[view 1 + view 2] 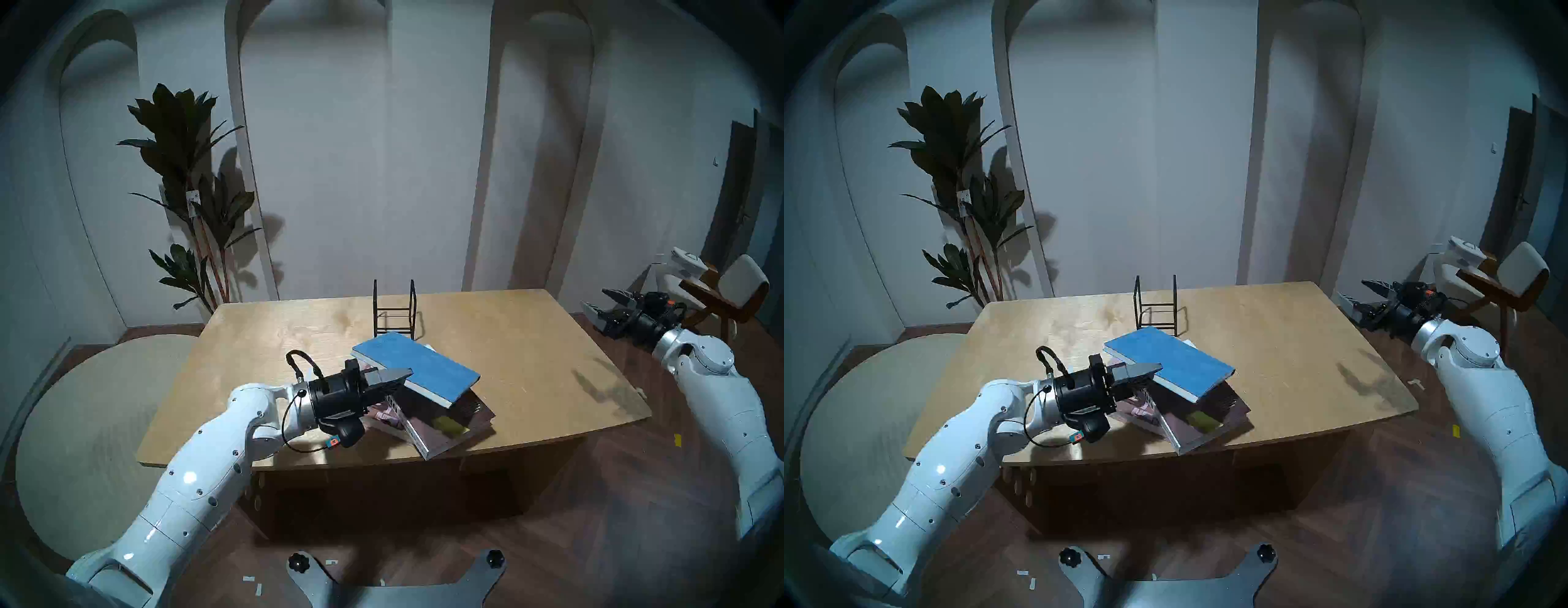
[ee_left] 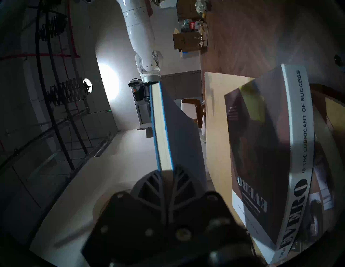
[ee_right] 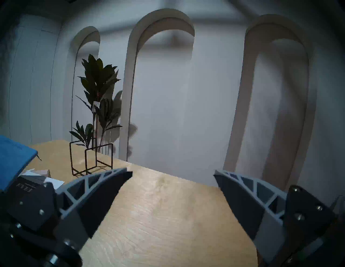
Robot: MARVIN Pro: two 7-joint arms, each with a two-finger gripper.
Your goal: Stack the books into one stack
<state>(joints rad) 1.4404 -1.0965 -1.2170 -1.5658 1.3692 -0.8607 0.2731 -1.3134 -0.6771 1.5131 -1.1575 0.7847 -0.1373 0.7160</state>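
Clamped by the left gripper point(image 1: 403, 375) at one edge, the thin blue book point(image 1: 418, 371) is held tilted above the brown "EVERO" book point(image 1: 445, 424); that book is laid on the mauve-brown book point(image 1: 384, 414) on the wooden table point(image 1: 530, 339); the right gripper point(image 3: 172, 175) is spread wide, nothing grasped, beside the table.
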